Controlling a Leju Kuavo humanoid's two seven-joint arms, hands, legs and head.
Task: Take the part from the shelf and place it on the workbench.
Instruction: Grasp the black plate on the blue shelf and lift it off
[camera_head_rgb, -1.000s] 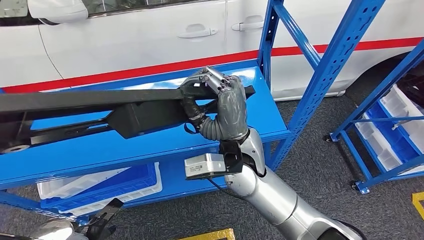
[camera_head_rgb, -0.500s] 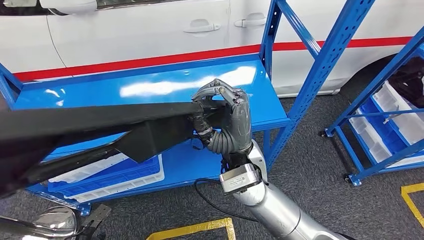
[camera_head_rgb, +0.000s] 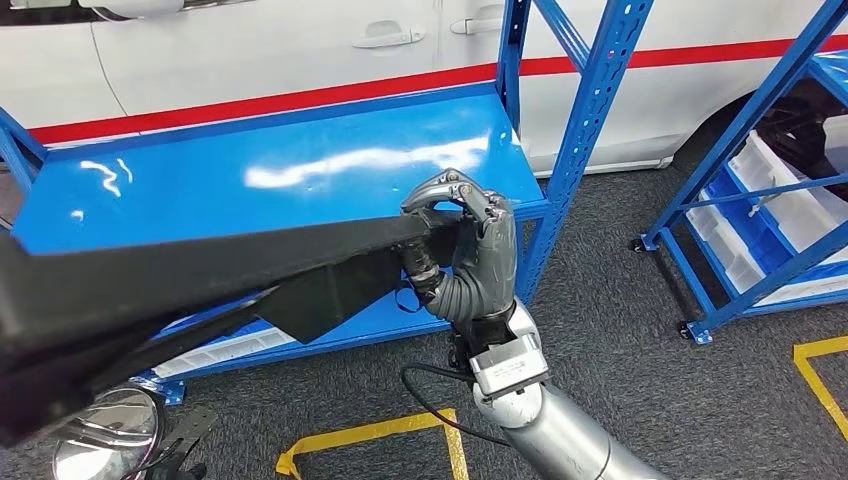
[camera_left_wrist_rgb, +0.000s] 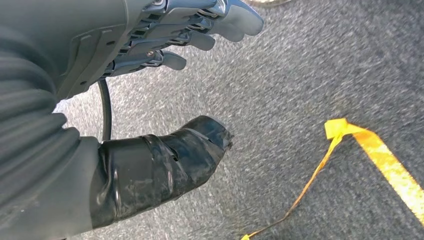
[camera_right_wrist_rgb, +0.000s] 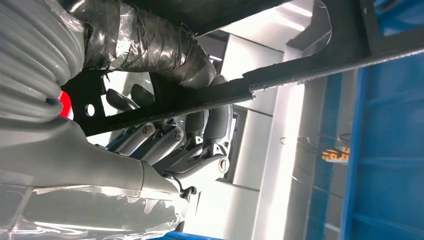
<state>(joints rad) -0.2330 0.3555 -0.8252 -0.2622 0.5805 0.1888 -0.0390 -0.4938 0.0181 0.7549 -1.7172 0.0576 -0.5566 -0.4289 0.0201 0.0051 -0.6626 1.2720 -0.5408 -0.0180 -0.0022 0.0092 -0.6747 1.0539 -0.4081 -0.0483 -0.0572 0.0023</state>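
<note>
Holding: right hand (camera_head_rgb: 468, 240) grips one end of the part (camera_head_rgb: 200, 270), fingers (camera_right_wrist_rgb: 165, 140) curled over its top edge, taped thumb (camera_right_wrist_rgb: 150, 42) on the other side.
Part: long black piece, raised in front of the shelf (camera_head_rgb: 300, 160) and clear of its surface; long axis runs nearly level across the head view, gripped end near the shelf's right front corner, other end reaching past the picture's lower left, closer to the camera.
Left hand: left hand (camera_left_wrist_rgb: 165, 90) hangs over grey floor (camera_left_wrist_rgb: 300, 75), fingers apart, holding nothing, near a yellow tape line (camera_left_wrist_rgb: 380, 155).
Shelf: blue, top surface glossy.
Behind: white car (camera_head_rgb: 250, 50) with a red stripe.
</note>
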